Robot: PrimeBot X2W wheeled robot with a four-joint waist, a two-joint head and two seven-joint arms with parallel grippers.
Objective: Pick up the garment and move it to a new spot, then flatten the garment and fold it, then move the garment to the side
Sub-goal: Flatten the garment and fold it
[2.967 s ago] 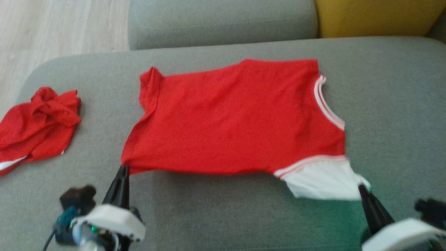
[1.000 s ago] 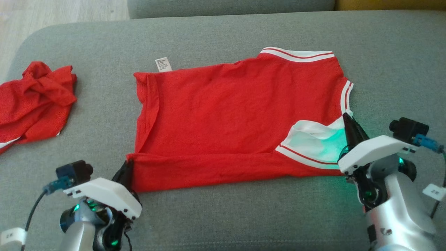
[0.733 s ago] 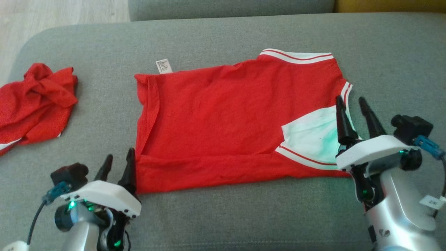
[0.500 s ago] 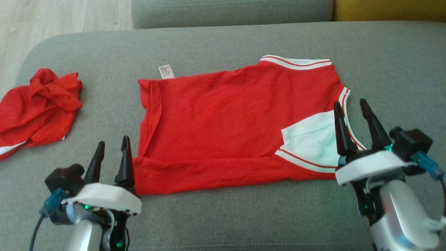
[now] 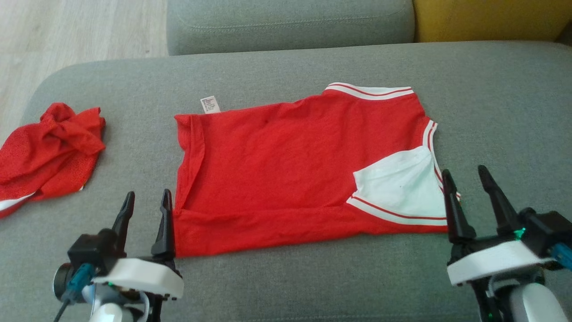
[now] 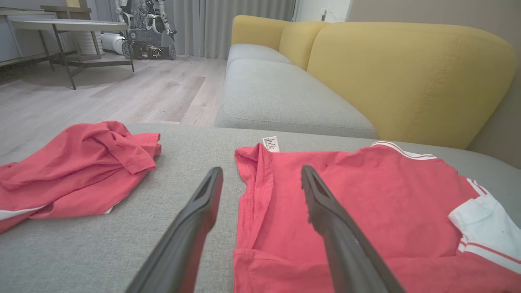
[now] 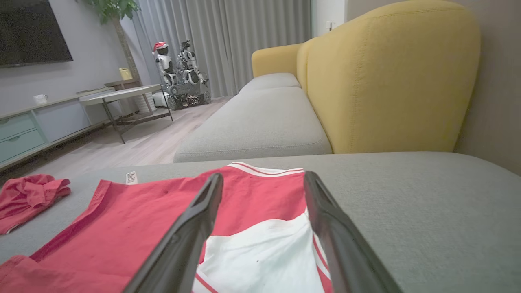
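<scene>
The garment (image 5: 286,170), a red shirt with white striped trim and a white sleeve, lies flat on the grey sofa seat (image 5: 286,286) with its near edge folded over. It also appears in the left wrist view (image 6: 366,211) and the right wrist view (image 7: 163,219). My left gripper (image 5: 146,200) is open at the garment's near left corner, its right finger beside the fold. My right gripper (image 5: 465,176) is open at the near right corner, by the white sleeve (image 5: 402,188). Neither holds anything.
A second red garment (image 5: 44,156) lies crumpled at the seat's left end, near the rounded edge. Another grey seat cushion (image 5: 286,22) and a yellow backrest (image 5: 487,18) lie beyond. Wooden floor (image 5: 67,27) is at far left.
Both grippers opened and let go of the garment's near corners after laying them over as a fold, then rose a little. The head camera shifted slightly.
</scene>
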